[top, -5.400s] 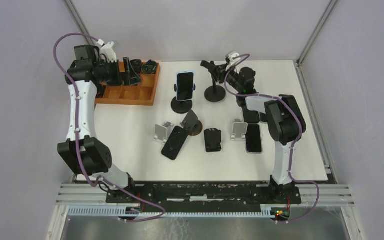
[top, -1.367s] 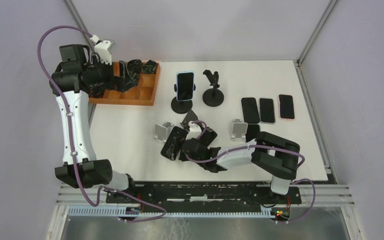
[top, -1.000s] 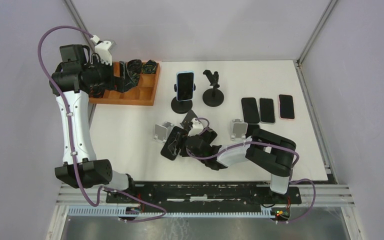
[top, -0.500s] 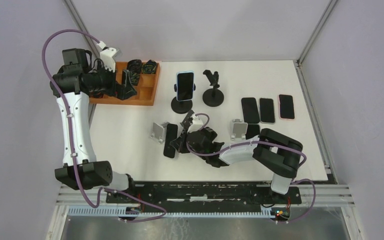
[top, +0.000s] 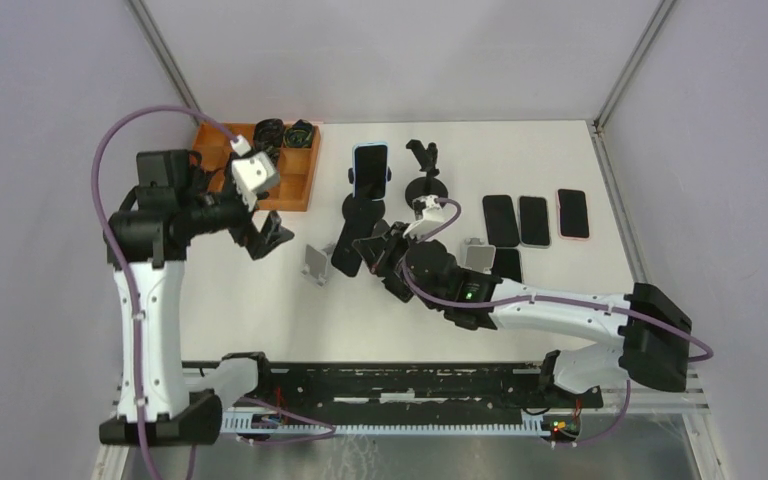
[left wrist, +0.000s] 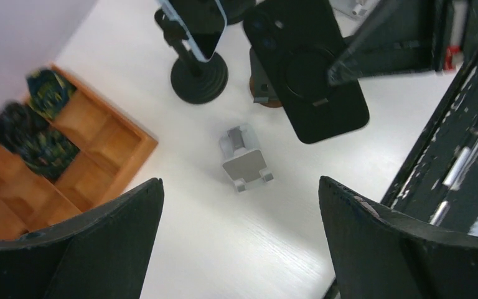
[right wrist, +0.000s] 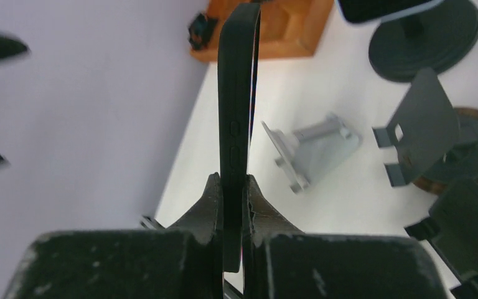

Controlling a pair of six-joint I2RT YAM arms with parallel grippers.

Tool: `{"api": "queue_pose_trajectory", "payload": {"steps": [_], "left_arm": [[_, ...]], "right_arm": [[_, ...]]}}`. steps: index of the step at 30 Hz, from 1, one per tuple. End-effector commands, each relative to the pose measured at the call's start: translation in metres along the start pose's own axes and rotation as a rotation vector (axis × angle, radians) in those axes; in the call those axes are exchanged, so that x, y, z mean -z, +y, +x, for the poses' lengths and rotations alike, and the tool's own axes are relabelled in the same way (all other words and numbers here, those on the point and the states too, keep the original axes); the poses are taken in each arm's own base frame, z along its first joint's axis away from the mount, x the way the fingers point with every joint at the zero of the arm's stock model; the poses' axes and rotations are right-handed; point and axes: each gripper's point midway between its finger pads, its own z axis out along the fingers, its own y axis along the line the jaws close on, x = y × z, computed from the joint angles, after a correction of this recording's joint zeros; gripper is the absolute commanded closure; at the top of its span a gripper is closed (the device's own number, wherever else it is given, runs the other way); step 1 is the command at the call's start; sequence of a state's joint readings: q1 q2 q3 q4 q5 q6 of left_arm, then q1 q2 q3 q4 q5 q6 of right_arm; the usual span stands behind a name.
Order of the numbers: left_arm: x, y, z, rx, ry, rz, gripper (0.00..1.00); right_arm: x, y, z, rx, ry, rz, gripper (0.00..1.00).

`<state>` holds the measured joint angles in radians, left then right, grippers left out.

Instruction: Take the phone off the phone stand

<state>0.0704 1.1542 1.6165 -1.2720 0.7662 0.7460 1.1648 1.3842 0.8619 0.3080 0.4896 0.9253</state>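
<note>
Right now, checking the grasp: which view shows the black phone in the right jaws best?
Left wrist: the black phone shows nearly all its back. Right wrist sees only its thin edge between the jaws; top external shows it small and foreshortened.

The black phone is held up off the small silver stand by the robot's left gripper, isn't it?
No: the right gripper holds the black phone up off the small silver stand. The right wrist view shows it clamped; the left gripper is open.

Black phone: I see it lifted off the silver stand, now clamped edge-up in my right gripper.
Left gripper: I've swung it from the wooden tray toward centre.
</note>
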Motion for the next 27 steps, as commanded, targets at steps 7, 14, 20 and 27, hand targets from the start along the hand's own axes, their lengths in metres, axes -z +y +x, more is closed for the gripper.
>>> {"api": "queue_pose_trajectory", "payload": {"steps": [7,14,20,27], "left_arm": [[0.027,-0.042,-0.019,-0.915,-0.167,-0.069,0.02],[0.028,-0.039,-0.035,-1.449,-0.261,-0.298,0.04],[0.03,-0.037,-0.052,-1.636,-0.341,-0.445,0.09],[0.012,-0.041,-0.022,-1.752,-0.231,-0.314,0.1]], "right_arm": [[0.017,0.09,-0.131,-0.321,-0.304,-0.105,1.0],[0.009,0.124,-0.127,-0.463,-0.238,-0.222,1.0],[0.006,0.138,-0.117,-0.528,-0.182,-0.283,1.0],[0.012,0.151,-0.129,-0.508,-0.206,-0.312,1.0]]}}
